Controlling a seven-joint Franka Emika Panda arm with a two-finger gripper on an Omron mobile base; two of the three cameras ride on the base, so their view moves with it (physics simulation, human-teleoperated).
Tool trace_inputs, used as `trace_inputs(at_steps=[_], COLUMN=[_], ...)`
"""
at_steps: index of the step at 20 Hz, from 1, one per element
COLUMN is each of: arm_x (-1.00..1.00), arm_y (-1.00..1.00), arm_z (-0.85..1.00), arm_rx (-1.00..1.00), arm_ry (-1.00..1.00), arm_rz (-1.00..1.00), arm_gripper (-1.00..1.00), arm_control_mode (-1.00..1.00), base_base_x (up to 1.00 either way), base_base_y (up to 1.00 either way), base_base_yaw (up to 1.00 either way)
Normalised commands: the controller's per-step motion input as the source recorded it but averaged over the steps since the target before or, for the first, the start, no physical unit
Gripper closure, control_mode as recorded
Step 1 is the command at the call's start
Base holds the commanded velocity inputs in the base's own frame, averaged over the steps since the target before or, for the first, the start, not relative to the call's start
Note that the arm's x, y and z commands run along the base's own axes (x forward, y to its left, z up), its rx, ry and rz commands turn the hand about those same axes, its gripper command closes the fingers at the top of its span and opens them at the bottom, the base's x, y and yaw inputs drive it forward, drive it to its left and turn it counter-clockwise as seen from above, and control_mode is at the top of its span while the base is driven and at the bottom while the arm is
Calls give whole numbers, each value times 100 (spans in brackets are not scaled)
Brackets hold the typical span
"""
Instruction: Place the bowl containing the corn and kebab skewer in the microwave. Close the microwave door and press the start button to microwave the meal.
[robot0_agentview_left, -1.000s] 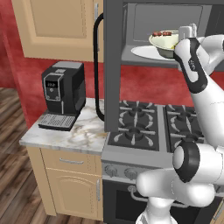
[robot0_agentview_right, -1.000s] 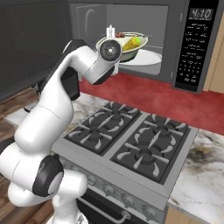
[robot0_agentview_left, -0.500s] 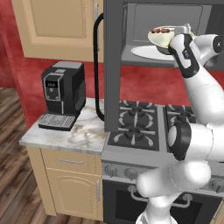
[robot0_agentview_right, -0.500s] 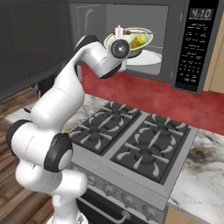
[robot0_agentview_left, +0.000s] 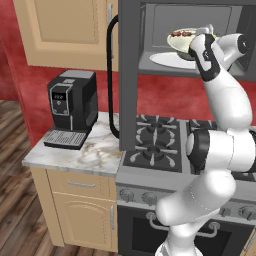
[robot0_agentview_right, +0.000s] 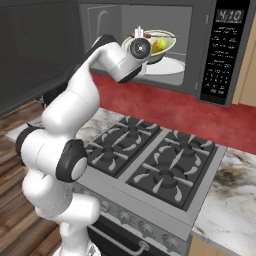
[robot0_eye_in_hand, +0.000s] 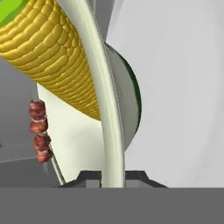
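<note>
Left of the left base view: black coffee machine (robot0_agentview_left: 72, 107) on the marble counter (robot0_agentview_left: 75, 152), then the microwave door (robot0_agentview_left: 128, 75) swung open. Upper right, the claw (robot0_agentview_left: 201, 36) is pinching the bowl (robot0_agentview_left: 184, 41) by its rim, just above the white plate (robot0_agentview_left: 172, 60) inside the microwave (robot0_agentview_right: 200, 50). Corn (robot0_eye_in_hand: 52, 57) and kebab skewer (robot0_eye_in_hand: 40, 131) sit in it. Bowl looks slightly off the plate, hard to say.

microwave (robot0_agentview_right: 197, 60) | control panel (robot0_agentview_right: 223, 52) clock display (robot0_agentview_right: 229, 15) reads 4:10 | keypad labels too small to read | coffee machine (robot0_agentview_left: 72, 107) screen illegible
</note>
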Motion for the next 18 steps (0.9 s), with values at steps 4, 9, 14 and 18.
trace_inputs(at_steps=[4, 9, 14, 18], arm_x=[36, 14, -1, -10], arm_y=[0, 0, 0, 0], arm_z=[0, 0, 0, 0], arm_rx=[0, 0, 0, -1], arm_ry=[1, 0, -1, -6], arm_rz=[0, 0, 0, 0], arm_gripper=[-100, -100, -100, -100], arm_control_mode=[-100, -100, -100, -100], base_base_x=[0, 0, 0, 0], base_base_y=[0, 0, 0, 0], base_base_yaw=[0, 0, 0, 0])
